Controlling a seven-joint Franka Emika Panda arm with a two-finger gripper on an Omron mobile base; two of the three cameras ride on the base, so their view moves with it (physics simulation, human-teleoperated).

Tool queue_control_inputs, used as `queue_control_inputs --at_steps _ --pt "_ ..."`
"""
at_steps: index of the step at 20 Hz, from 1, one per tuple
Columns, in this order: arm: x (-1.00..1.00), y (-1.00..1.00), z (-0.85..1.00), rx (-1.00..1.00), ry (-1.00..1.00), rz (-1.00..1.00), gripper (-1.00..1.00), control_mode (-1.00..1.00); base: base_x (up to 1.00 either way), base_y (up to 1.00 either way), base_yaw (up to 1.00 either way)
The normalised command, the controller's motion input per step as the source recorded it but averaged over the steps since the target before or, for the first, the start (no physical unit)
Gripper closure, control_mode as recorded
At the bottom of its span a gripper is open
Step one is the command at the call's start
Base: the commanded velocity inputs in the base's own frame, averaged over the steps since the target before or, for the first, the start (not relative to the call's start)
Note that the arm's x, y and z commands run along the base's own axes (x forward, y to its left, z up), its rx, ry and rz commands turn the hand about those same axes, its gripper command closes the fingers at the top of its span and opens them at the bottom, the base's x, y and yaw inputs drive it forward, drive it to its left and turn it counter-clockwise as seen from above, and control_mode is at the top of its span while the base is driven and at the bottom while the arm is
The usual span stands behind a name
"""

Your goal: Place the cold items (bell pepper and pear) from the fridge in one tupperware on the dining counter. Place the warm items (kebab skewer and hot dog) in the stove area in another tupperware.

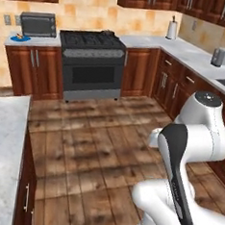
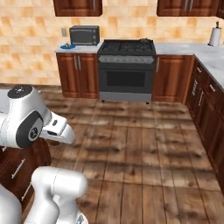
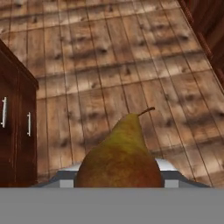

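The claw grips a yellow-brown pear (image 3: 120, 159) with a curved stem, directly before it. The pear seems firm, smooth, rather slippery; hold its wide belly.

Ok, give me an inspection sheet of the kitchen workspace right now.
Surface: white marble island counter, bare where visible.
Job's things: yellow-brown pear with stem sits close before the hand camera, between the jaws, above the wooden plank floor.
Clutter: blue plate beside the grey microwave.
Grippers: jaws closed on the pear.
Cables: nothing seen.
Surroundings: black stove, dark wood cabinets, paper towel roll, silver toaster.
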Motion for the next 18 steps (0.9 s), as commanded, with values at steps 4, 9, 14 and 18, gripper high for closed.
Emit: queue_control_inputs --at_steps 4,9,14,18 --pt "0.0 0.0 0.0 0.0 0.0 0.0 1.0 1.0 1.0 0.02 0.0" --pt "0.0 0.0 0.0 0.0 0.0 0.0 1.0 1.0 1.0 -0.06 0.02" --pt "0.0 0.0 0.0 0.0 0.0 0.0 1.0 1.0 1.0 -0.02 0.32" --pt "0.0 0.0 0.0 0.0 0.0 0.0 1.0 1.0 1.0 -0.26 0.46"
